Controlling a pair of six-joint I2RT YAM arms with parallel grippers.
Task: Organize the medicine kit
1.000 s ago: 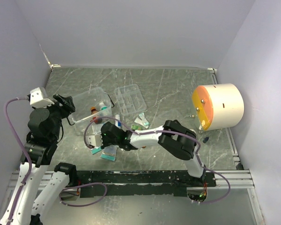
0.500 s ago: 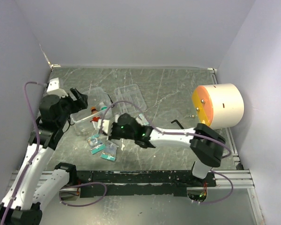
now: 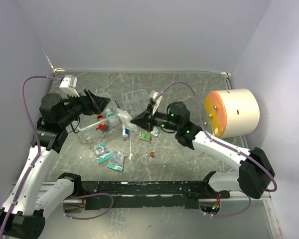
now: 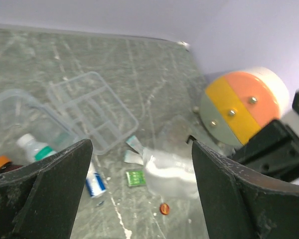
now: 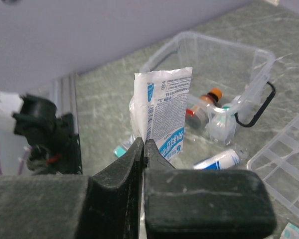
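Pinching the white paper sachet with blue print (image 5: 162,114) by its lower edge, my right gripper (image 5: 143,144) has its fingers pressed flat on the packet, which stands upright above the grey marbled table (image 3: 189,94). My left gripper (image 4: 139,191) hangs with fingers spread wide and nothing between them, near the far side of the small clear plastic box with the black handle (image 3: 88,133). That box sits at the left of the table with small capped bottles (image 5: 209,99) lying inside. Its clear divided tray (image 4: 92,112) lies just beside it on the right.

To do this step well, I judge I should carry the sachet over the box's open top, hold it clear of the near wall, lower it until its free edge is inside, and only then part my fingers. The sachet looks light and floppy, so a high release could let it flutter out onto the blue-and-white tube (image 5: 219,160) lying beside the box.
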